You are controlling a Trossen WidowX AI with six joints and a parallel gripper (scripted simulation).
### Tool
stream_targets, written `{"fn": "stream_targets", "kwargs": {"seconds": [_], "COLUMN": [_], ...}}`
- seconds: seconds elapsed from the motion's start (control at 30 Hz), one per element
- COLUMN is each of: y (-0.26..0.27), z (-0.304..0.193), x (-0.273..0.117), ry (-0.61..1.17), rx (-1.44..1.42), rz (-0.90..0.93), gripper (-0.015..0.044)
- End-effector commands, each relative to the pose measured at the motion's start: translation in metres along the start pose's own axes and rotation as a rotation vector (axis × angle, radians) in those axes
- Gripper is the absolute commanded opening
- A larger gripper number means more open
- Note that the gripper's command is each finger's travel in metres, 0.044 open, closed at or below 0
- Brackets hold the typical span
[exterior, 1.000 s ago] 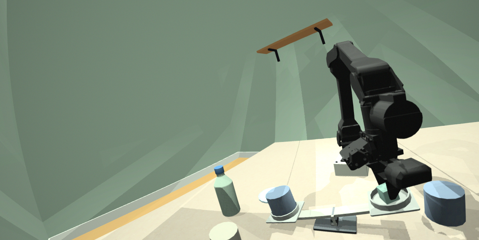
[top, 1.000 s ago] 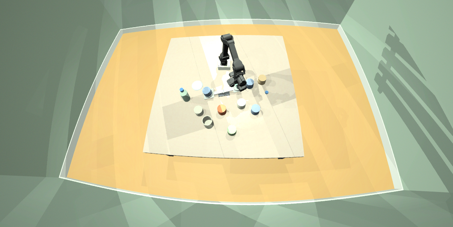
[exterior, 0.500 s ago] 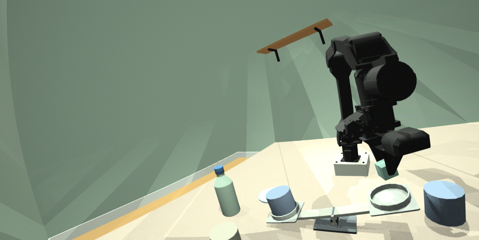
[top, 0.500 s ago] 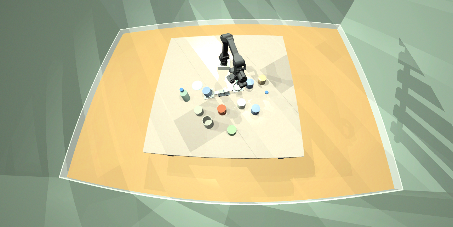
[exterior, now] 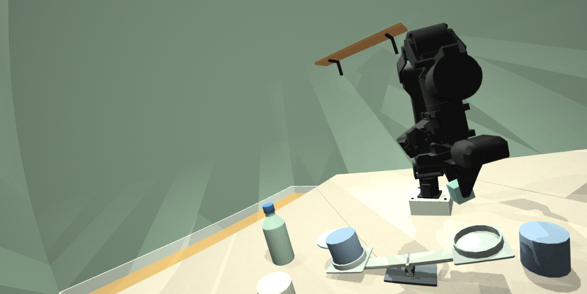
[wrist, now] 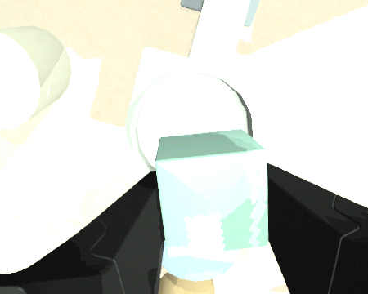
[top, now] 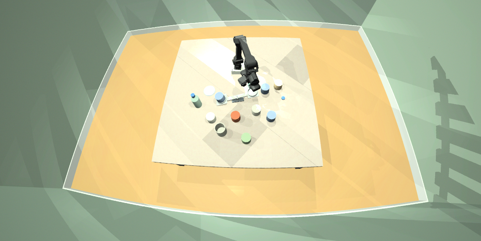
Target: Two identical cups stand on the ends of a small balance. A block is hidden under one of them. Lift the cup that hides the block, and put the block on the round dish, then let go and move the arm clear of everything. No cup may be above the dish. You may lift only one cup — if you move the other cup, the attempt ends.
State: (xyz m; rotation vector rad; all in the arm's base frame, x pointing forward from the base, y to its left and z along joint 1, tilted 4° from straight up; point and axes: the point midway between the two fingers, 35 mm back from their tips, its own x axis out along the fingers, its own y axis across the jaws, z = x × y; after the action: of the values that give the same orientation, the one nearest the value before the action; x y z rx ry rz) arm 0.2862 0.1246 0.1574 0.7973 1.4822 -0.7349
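My gripper is shut on the pale green block and holds it in the air above the balance's right end. The balance tilts, its left end lower. One blue cup stands upside down on the left end, leaning with it. The right end's ring is empty. Another blue cup stands on the table just right of the balance. The round white dish lies behind and left of the left cup, partly hidden in the exterior view.
A green bottle stands left of the balance. In front are a red-orange cylinder, a green one, an open grey cup, a light blue-topped one and pale ones. A tan cylinder stands at right.
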Motion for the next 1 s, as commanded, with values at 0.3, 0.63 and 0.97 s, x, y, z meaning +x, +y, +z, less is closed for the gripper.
{"fn": "stream_targets", "kwargs": {"seconds": [0.3, 0.63, 0.97], "y": [-0.01, -0.026, -0.045], "z": [0.058, 0.101, 0.138], "x": [0.014, 0.024, 0.033], "ry": [-0.012, -0.018, -0.029], "rx": [0.003, 0.003, -0.014], "rz": [-0.002, -0.003, 0.002], "gripper": [0.0, 0.0, 0.0]}}
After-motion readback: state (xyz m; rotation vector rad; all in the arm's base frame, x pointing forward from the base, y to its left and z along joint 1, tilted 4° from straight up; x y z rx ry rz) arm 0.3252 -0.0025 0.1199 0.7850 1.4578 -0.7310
